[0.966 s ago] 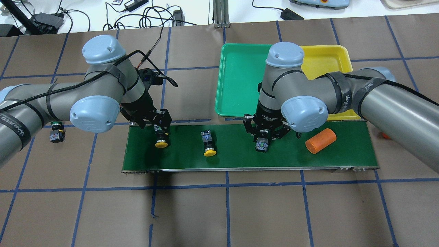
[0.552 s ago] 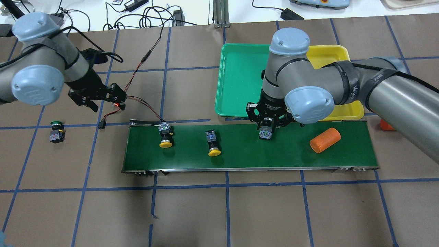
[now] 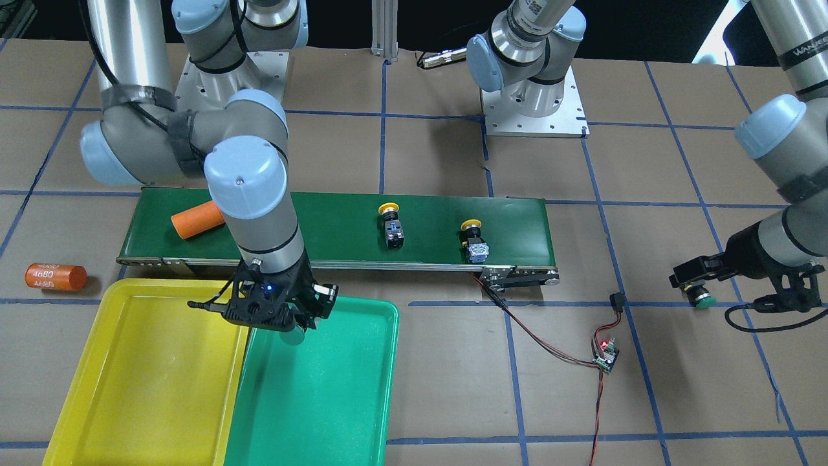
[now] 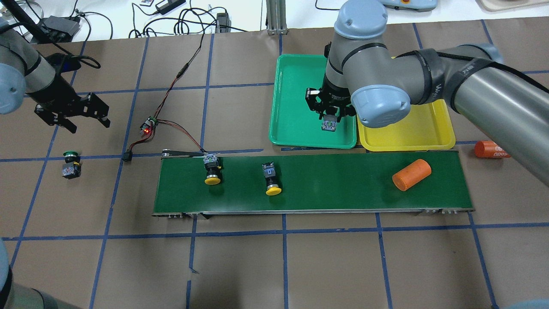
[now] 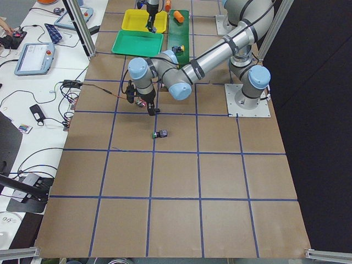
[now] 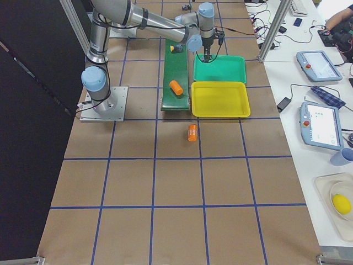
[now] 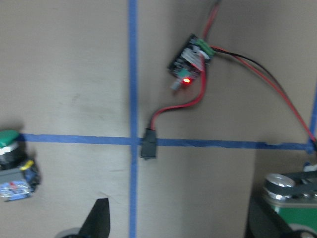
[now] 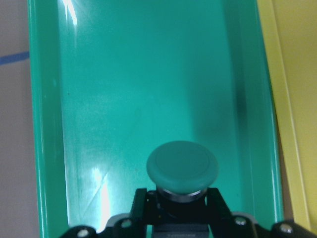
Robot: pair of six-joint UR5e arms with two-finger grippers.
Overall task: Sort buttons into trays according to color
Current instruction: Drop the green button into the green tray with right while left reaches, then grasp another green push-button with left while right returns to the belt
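Note:
My right gripper (image 4: 329,121) is shut on a green-capped button (image 8: 182,166) and holds it level over the near right part of the green tray (image 4: 296,107). The yellow tray (image 4: 411,128) lies beside it with nothing in it. Two yellow-capped buttons (image 4: 212,169) (image 4: 271,180) lie on the dark green belt (image 4: 334,189). Another green-capped button (image 4: 70,165) lies on the table at the far left. My left gripper (image 4: 73,118) hangs open just beyond that button, which shows at the left edge of the left wrist view (image 7: 12,166).
An orange cylinder (image 4: 411,174) lies on the belt's right part, and another marked 4680 (image 4: 491,149) lies on the table past the belt's right end. A small circuit board (image 4: 149,125) with red and black wires sits left of the belt.
My right gripper lifted the green button off the belt and carried it over the green tray. My left gripper left the yellow button at the belt's left end and swung far left.

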